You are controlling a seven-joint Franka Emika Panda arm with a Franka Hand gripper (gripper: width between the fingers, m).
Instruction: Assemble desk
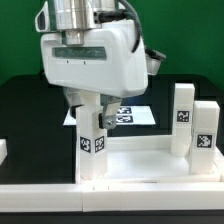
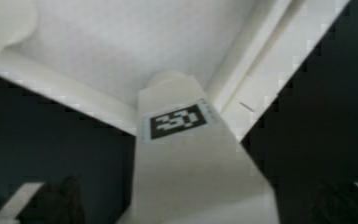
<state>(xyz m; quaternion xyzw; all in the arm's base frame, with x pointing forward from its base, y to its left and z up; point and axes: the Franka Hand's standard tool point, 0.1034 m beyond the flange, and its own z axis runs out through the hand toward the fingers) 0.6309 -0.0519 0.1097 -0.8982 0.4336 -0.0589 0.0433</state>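
Fingers of the gripper [image 1: 91,108] stand spread around the top of an upright leg [image 1: 91,145] at the desk top's [image 1: 150,160] corner; descend centred, straddle squarely; pinch below the tag.

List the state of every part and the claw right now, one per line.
claw: open, poised around the top of an upright leg, holding nothing
leg between the claw's fingers: upright, at the desk top's corner
two legs at the exterior view's right: upright, free
desk top: lying flat, rim up
marker board: flat on the table
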